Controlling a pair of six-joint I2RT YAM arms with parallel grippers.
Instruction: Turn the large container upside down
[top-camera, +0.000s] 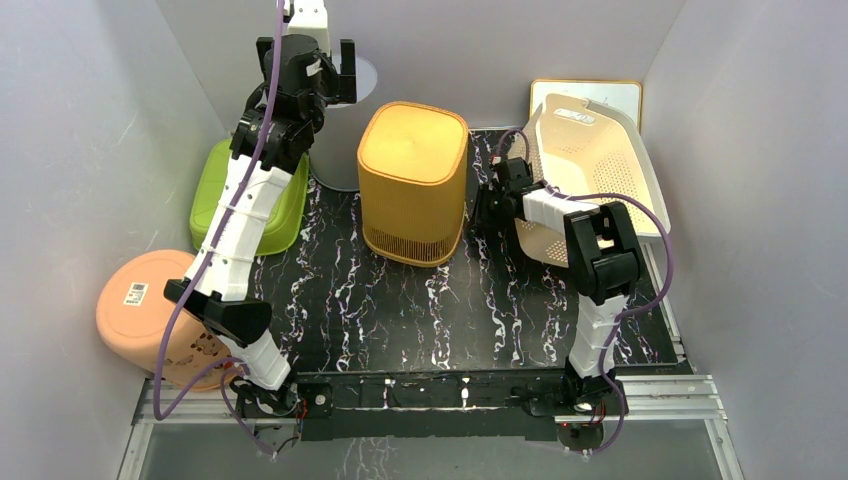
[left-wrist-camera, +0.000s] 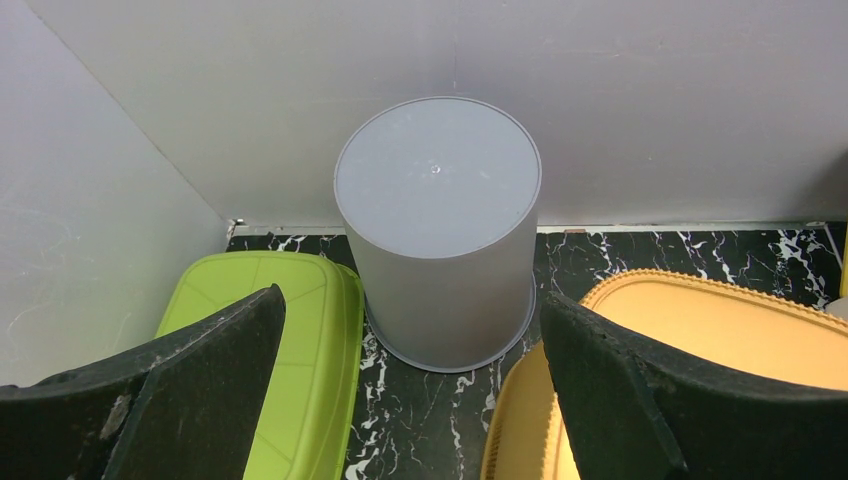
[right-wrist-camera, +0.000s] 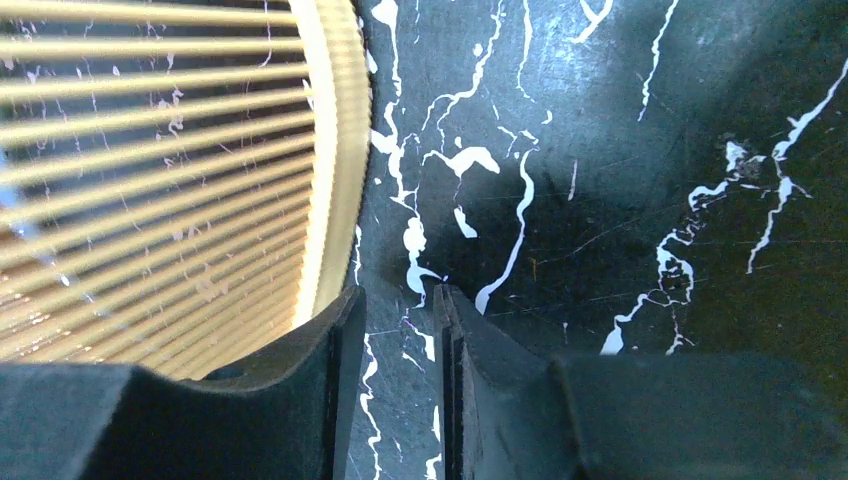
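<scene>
Two white-and-black jointed arms with purple cabling.
The left arm (top-camera: 245, 212) and the right arm (top-camera: 598, 320) share one build: ribbed white plastic link shells between blocky matte black joint housings, each trailed by a loose purple cable (top-camera: 669, 265). Both rise from black mounts on a black crossbar (top-camera: 420, 395) fixed to a silver aluminium rail (top-camera: 670, 396). The left gripper's fingers (left-wrist-camera: 190, 400) are broad black wedges, scuffed grey at the edges; the right gripper's fingers (right-wrist-camera: 300, 400) are matte black with flat inner faces.
</scene>
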